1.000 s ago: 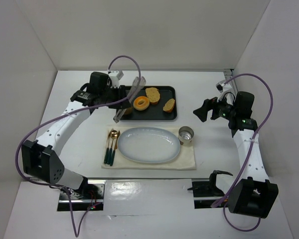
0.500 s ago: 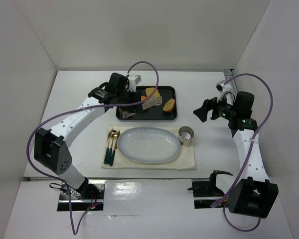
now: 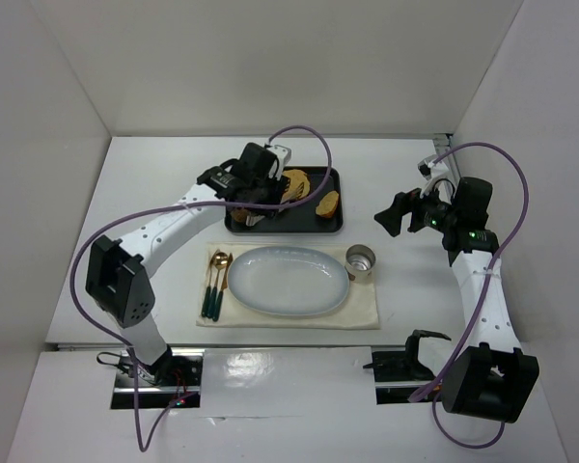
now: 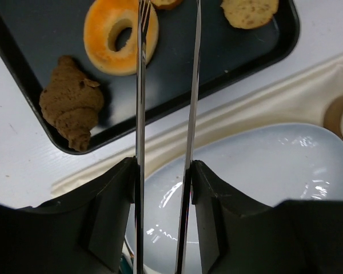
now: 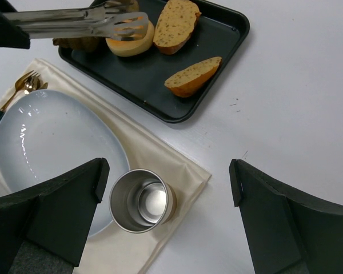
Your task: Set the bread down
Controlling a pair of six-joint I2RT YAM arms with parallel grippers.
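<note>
Since a second ago my left arm has swung rightward from the tray's left end to above its middle, and its wrist now hides the bread in the overhead view; my right arm has not stirred. The bread (image 4: 121, 35) is a golden-orange ring with a pale hole. It lies flat in the black tray (image 4: 217, 51) near a brown lump (image 4: 71, 108), hole upward, too round to have a long axis. My left gripper (image 4: 163, 171) pinches the tongs (image 4: 140, 103), one blade crossing the ring. My right gripper (image 5: 167, 171) is spread wide around nothing.
</note>
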